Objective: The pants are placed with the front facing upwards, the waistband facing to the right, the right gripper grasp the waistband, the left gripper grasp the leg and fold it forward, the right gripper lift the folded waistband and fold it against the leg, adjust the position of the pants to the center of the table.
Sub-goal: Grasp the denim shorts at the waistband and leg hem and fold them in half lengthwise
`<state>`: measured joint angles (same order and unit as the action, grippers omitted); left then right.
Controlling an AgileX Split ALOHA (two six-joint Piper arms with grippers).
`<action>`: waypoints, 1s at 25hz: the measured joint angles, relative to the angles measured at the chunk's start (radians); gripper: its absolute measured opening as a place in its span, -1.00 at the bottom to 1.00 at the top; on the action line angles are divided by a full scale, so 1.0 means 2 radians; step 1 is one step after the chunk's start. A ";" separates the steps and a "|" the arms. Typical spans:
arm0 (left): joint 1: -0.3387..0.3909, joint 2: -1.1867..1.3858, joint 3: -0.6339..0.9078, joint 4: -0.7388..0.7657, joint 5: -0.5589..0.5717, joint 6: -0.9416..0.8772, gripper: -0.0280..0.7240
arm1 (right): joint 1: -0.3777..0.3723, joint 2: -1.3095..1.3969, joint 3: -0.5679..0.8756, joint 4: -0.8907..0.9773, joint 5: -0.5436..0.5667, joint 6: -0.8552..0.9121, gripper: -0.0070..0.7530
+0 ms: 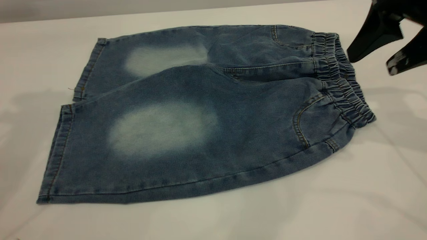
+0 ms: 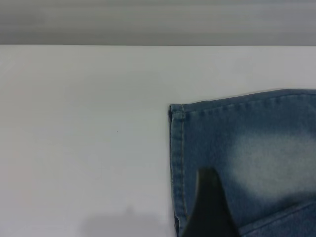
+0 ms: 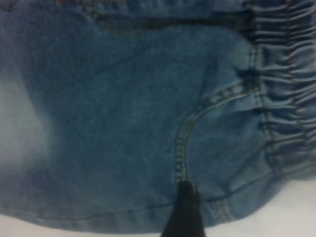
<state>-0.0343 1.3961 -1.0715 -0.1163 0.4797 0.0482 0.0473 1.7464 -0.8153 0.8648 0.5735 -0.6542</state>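
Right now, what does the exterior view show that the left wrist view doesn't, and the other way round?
Only the exterior view shows the whole pants lying flat, both faded leg patches, the waistband at the right, and the right gripper, jaws open, hovering by the waistband without touching it. Only the left wrist view shows a dark finger of the left gripper over one leg hem. Both show blue denim on the white table.

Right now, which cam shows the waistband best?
Exterior view: the whole gathered waistband shows end to end at the pants' right edge, the right gripper beside it. Right wrist view shows only part of it. Left wrist view shows none, just a leg hem.
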 joint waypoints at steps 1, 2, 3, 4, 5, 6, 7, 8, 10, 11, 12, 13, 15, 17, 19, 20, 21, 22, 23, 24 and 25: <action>0.000 0.000 0.000 0.000 0.000 0.000 0.27 | -0.004 0.005 0.000 0.008 0.002 -0.006 0.42; 0.000 0.000 0.000 0.000 0.000 0.000 0.27 | -0.009 0.009 0.000 0.016 0.003 -0.014 0.42; 0.000 0.000 0.000 0.000 0.000 0.000 0.27 | -0.016 0.015 0.000 0.022 0.004 -0.022 0.42; 0.000 0.000 0.000 0.000 0.000 0.000 0.27 | -0.025 0.021 0.000 0.030 0.004 -0.029 0.42; 0.000 0.000 0.000 0.000 0.000 0.000 0.27 | -0.035 0.025 0.000 0.035 0.009 -0.036 0.42; 0.000 0.000 0.000 0.000 0.000 0.000 0.27 | -0.044 0.030 0.000 0.041 0.014 -0.046 0.42; 0.000 0.000 0.000 0.000 0.000 0.000 0.27 | -0.056 0.035 0.000 0.049 0.019 -0.057 0.42; 0.000 0.000 0.000 0.000 0.000 0.000 0.27 | -0.069 0.039 0.000 0.058 0.025 -0.068 0.42; 0.000 0.000 0.000 0.000 0.000 0.000 0.27 | -0.090 0.047 0.000 0.081 0.044 -0.098 0.42; 0.000 0.000 0.000 0.000 0.000 0.000 0.27 | -0.100 0.053 0.000 0.096 0.053 -0.116 0.42; 0.000 0.000 0.000 0.000 0.000 0.000 0.27 | -0.109 0.058 0.000 0.109 0.066 -0.132 0.42; 0.000 0.000 0.000 0.000 0.000 0.000 0.27 | -0.115 0.064 0.000 0.124 0.079 -0.150 0.42; 0.000 0.000 0.000 0.000 0.000 0.000 0.27 | -0.125 0.078 0.000 0.154 0.102 -0.184 0.42; 0.000 0.000 0.000 0.000 0.000 0.000 0.27 | -0.128 0.091 0.000 0.173 0.117 -0.214 0.42; 0.000 0.000 0.000 0.000 0.000 0.000 0.27 | -0.128 0.104 0.000 0.177 0.117 -0.226 0.42; 0.000 0.000 0.000 0.000 0.000 0.000 0.27 | -0.128 0.112 0.000 0.174 0.116 -0.227 0.42; 0.000 0.000 0.000 0.000 0.000 0.000 0.27 | -0.128 0.119 0.000 0.172 0.115 -0.228 0.42; 0.000 0.000 0.000 0.000 0.000 0.000 0.27 | -0.128 0.126 0.000 0.171 0.114 -0.228 0.42; 0.000 0.000 0.000 0.000 0.000 0.000 0.27 | -0.128 0.131 0.000 0.171 0.111 -0.228 0.42; 0.000 0.000 0.000 0.000 0.000 0.000 0.27 | -0.128 0.136 0.000 0.169 0.105 -0.228 0.42; 0.000 0.000 0.000 0.000 0.000 0.000 0.27 | -0.128 0.140 0.000 0.168 0.098 -0.228 0.42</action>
<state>-0.0343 1.3961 -1.0715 -0.1163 0.4805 0.0472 -0.2090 2.0263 -0.8153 1.2006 0.7698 -1.1098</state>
